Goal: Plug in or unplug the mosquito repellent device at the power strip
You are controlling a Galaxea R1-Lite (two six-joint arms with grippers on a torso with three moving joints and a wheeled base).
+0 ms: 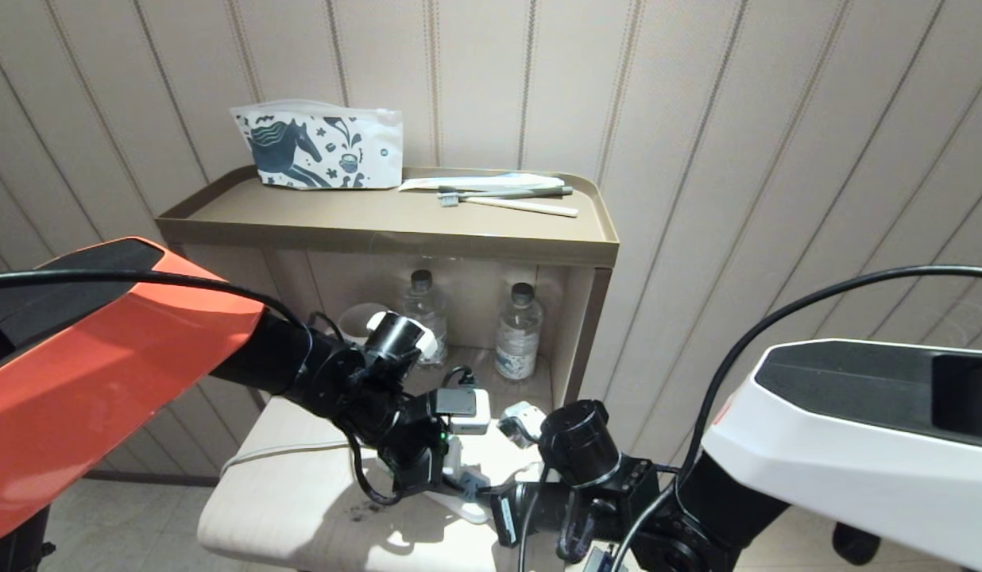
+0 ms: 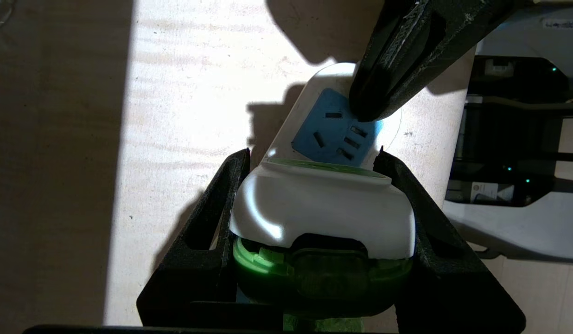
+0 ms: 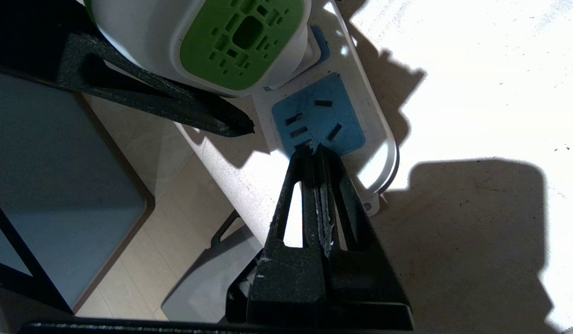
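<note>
While the left gripper [image 2: 314, 185] clamps the white-capped, green-bottled mosquito repellent device [image 2: 321, 211] from both sides, that device sits on the long white plastic power strip [image 3: 360, 116]; the right gripper [image 3: 314, 150], fingers pressed together, touches the strip's end blue socket.

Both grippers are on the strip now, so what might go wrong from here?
1. The right gripper is pinning only the end of the power strip, so the strip may tilt or slide.
2. The left gripper is clamping the mosquito repellent device by its smooth white cap, so it may slip.
</note>
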